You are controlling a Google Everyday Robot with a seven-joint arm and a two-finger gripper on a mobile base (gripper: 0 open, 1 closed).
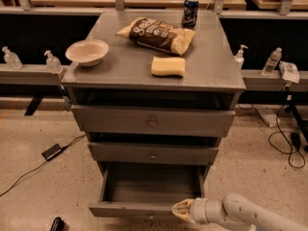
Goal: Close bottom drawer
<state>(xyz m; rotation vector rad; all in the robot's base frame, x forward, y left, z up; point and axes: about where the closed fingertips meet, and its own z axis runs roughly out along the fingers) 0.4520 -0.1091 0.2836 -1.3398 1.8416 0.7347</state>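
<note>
The bottom drawer (144,189) of the grey cabinet stands pulled out, its empty inside showing and its grey front (127,210) low in the view. My gripper (180,211) is at the right part of that front, its cream fingertips against the front's top edge. The white arm (240,213) reaches in from the lower right. The drawer's knob shows at the front's lower edge.
The top drawer (151,122) and middle drawer (153,154) are shut. On the cabinet top lie a white bowl (87,52), a chip bag (156,34), a yellow sponge (168,66) and a can (190,11). Cables and a black adapter (50,151) lie on the floor at the left.
</note>
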